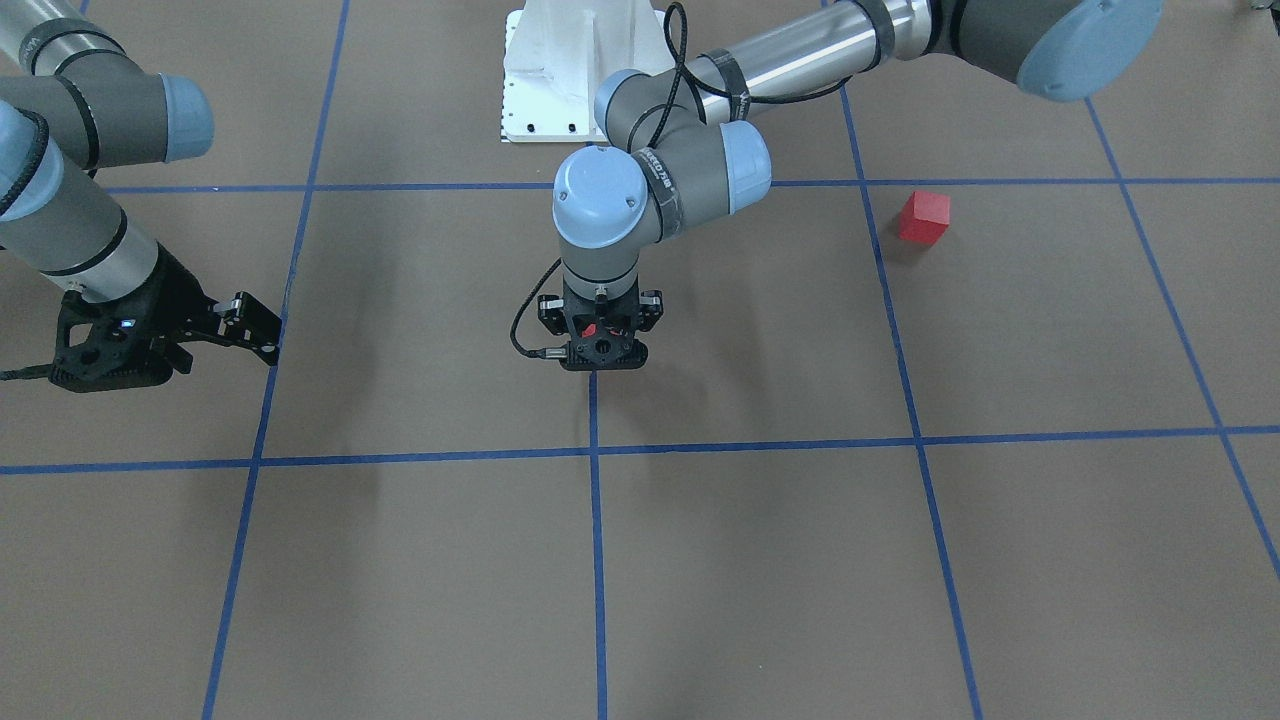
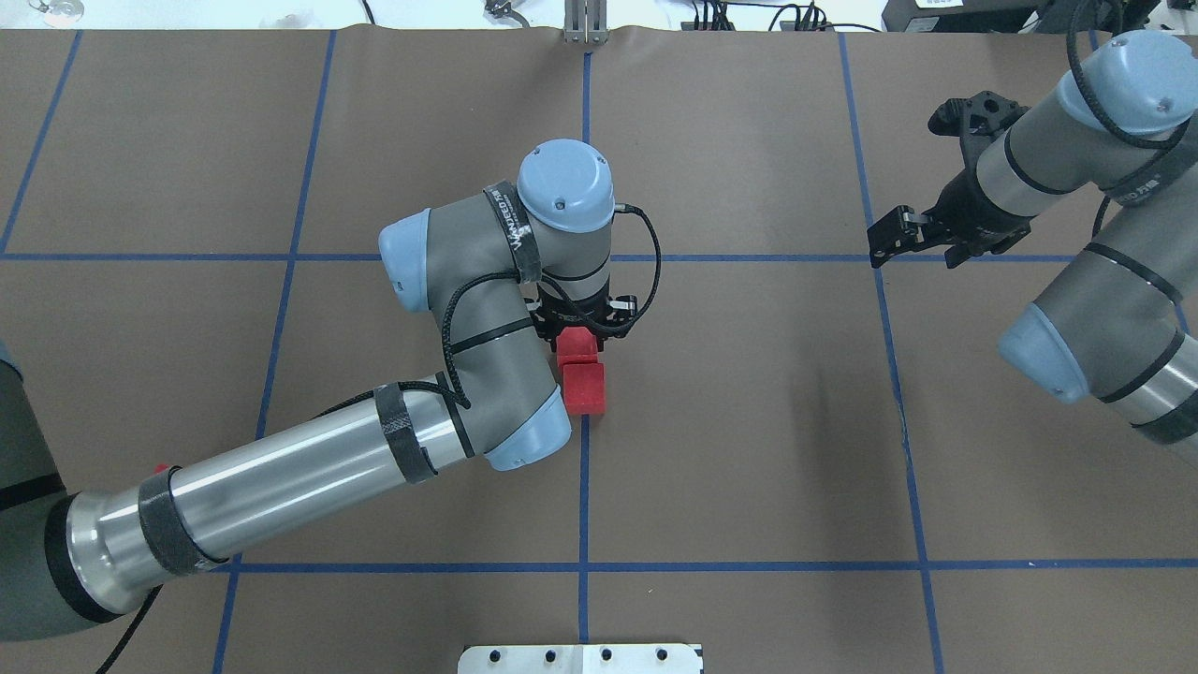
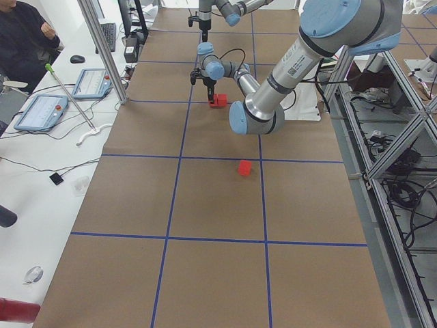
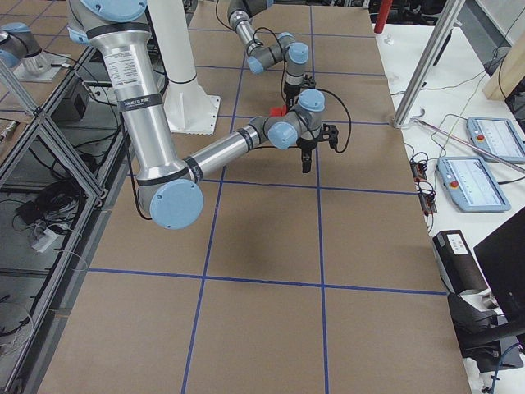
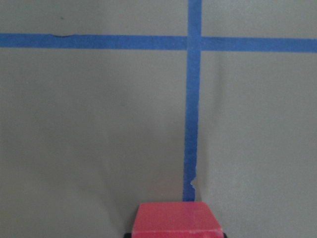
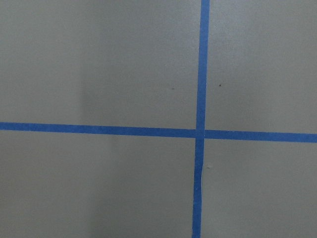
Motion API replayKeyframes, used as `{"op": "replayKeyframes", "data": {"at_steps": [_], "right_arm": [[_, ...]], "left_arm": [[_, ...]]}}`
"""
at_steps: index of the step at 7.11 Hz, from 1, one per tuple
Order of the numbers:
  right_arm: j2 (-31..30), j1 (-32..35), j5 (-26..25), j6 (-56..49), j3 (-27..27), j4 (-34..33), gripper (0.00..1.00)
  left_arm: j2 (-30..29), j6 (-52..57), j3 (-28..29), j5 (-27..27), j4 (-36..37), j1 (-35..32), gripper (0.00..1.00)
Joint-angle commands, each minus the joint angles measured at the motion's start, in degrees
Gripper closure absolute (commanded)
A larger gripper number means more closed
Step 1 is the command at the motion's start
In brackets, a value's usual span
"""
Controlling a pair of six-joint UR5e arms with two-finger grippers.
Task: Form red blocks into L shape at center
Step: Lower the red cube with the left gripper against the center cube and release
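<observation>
Block (image 2: 577, 348) clamped in left end effector (image 2: 578, 337), just beside second block (image 2: 585, 388) on center line (image 2: 583, 468); right end effector (image 1: 258, 330) spread, empty.

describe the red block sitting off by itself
From the white base plate, look to the robot's left side of the taped grid. The lone red block sits by a blue tape crossing. Unlike the held red block in the left gripper and the placed red block beside it, it stands alone.

Red block (image 1: 590, 328) within left gripper (image 1: 601, 342)
</observation>
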Motion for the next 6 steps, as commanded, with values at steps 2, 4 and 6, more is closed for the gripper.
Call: {"op": "replayKeyframes", "data": {"at_steps": [2,4,6], "right_arm": [[0.0,0.0,0.0,0.0,0.0,0.0,0.01],[0.0,0.0,0.0,0.0,0.0,0.0,0.01],[0.0,0.0,0.0,0.0,0.0,0.0,0.01]], "left_arm": [[0.0,0.1,0.0,0.0,0.0,0.1,1.0],[0.1,0.5,0.0,0.1,0.0,0.6,0.1],[0.0,0.5,-0.1,0.1,-0.1,0.6,0.0]]}}
